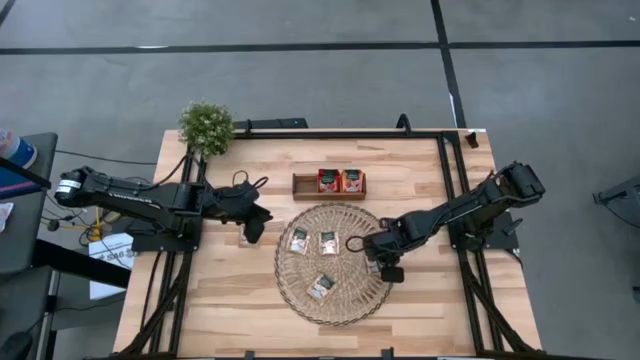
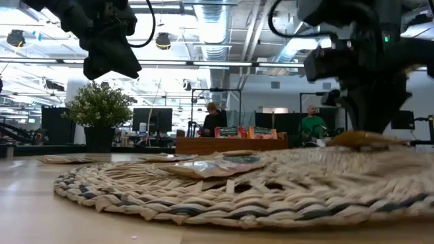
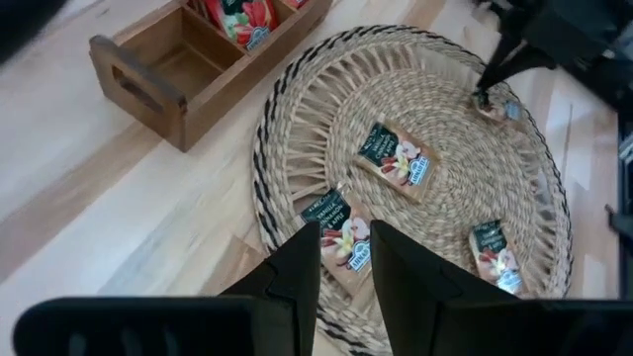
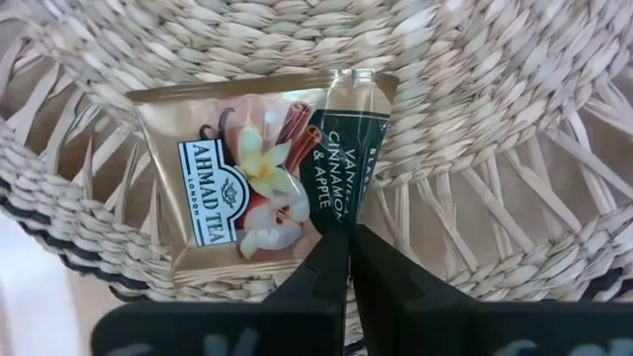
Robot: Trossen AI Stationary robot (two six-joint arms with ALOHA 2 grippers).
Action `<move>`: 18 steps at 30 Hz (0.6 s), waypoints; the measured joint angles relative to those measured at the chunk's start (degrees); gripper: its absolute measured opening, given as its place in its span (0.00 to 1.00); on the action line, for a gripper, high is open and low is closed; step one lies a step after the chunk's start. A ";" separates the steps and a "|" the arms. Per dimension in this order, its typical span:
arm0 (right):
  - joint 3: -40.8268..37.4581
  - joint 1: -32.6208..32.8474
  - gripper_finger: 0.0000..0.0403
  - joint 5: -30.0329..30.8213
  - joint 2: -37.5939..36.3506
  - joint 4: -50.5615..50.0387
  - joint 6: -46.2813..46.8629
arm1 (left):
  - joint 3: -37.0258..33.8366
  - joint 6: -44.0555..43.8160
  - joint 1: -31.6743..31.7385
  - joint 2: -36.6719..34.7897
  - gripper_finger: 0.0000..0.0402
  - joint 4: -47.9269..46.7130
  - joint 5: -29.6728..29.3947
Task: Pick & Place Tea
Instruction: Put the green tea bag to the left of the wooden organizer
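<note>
Right wrist view shows my right hand (image 4: 346, 242) pinched together on the edge of a beige tea sachet (image 4: 259, 178) on the wicker mat (image 4: 495, 198), gripping where the packet lifts. My left hand (image 3: 344, 259), fingers apart, waits by the mat's left rim above another sachet (image 3: 338, 229), clear of the pick.

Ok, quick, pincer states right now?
Left pincer: open, empty, above the table, left of the mat.
Right pincer: shut on a beige tea sachet at the mat's right edge.

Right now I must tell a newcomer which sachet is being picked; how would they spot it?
Find the round wicker mat in the table's middle. At its edge nearest the right arm lies a beige sachet. Unlike the three others on the mat, it has the right pincer shut on its edge.
</note>
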 joint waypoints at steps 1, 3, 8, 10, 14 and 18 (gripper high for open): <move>1.35 0.24 0.01 0.07 0.00 -1.94 -0.43 | 0.00 -1.19 0.00 0.00 0.21 0.01 0.04; 3.79 0.71 0.01 0.92 -0.08 -4.97 -1.81 | 0.00 -2.82 0.00 0.00 0.21 0.01 0.06; 5.62 1.47 0.01 2.86 -0.13 -7.09 -3.22 | 0.00 -2.85 0.00 0.00 0.21 -0.01 0.82; 5.55 1.47 0.00 2.86 -0.13 -7.03 -3.05 | 0.00 -2.85 0.00 0.00 0.21 -0.02 0.92; 4.74 1.45 0.01 3.64 -0.13 -6.29 -1.64 | 0.00 -2.79 0.00 0.00 0.21 -0.02 1.43; 4.47 1.39 0.00 4.09 0.56 -5.31 -1.51 | 0.00 -2.73 0.00 0.00 0.21 -0.02 1.46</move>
